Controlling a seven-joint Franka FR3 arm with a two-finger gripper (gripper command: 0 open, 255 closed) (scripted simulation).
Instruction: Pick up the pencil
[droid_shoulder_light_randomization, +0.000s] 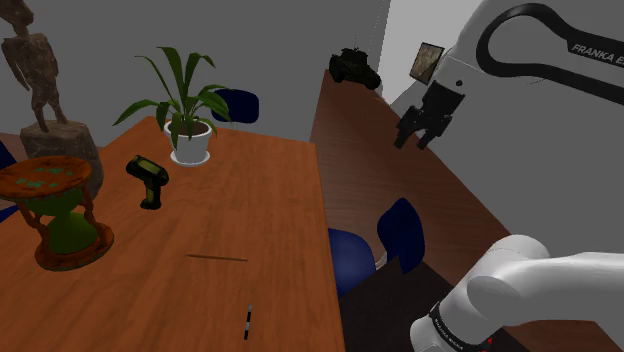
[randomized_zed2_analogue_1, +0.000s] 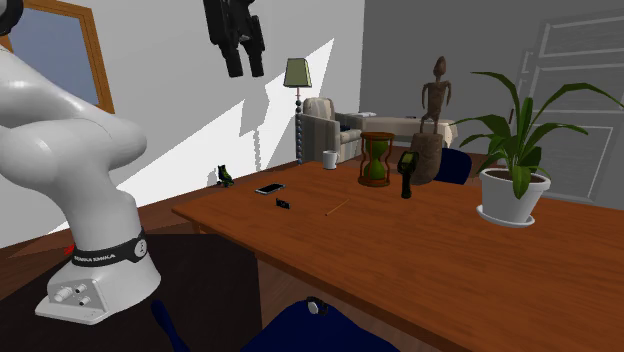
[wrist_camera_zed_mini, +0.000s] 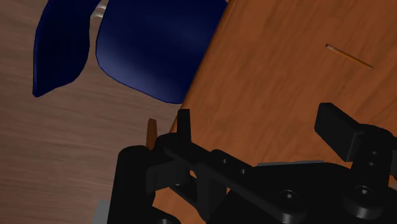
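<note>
Your pencil (droid_shoulder_light_randomization: 216, 258) is a thin brown stick lying flat on bare wood in the middle of the reddish-brown wooden counter (droid_shoulder_light_randomization: 280, 190). It is so slim that you cannot tell its point from its butt. Nearer the counter's edge lies a small black-and-white stick-shaped item (droid_shoulder_light_randomization: 248, 320), too tiny to identify. Further off stand a black handheld scanner (droid_shoulder_light_randomization: 148, 181), a green-and-brown hourglass (droid_shoulder_light_randomization: 60, 215) and a leafy plant in a white pot (droid_shoulder_light_randomization: 190, 140).

The second exterior view gives you a flat phone (randomized_zed2_analogue_1: 269, 188) and a white cup (randomized_zed2_analogue_1: 329, 159) on the counter. There the jaws hang high up, their upper part cut off by the picture's edge.

In the wrist view the two black fingers (wrist_camera_zed_mini: 184, 127) stand wide apart with nothing between them. They look down on the counter's edge and a dark blue chair (wrist_camera_zed_mini: 153, 44). The pencil lies on the wood well ahead of the jaws, out past one finger rather than between the two. In the shoulder view the jaws hang high beside the counter, well apart from the pencil.
</note>
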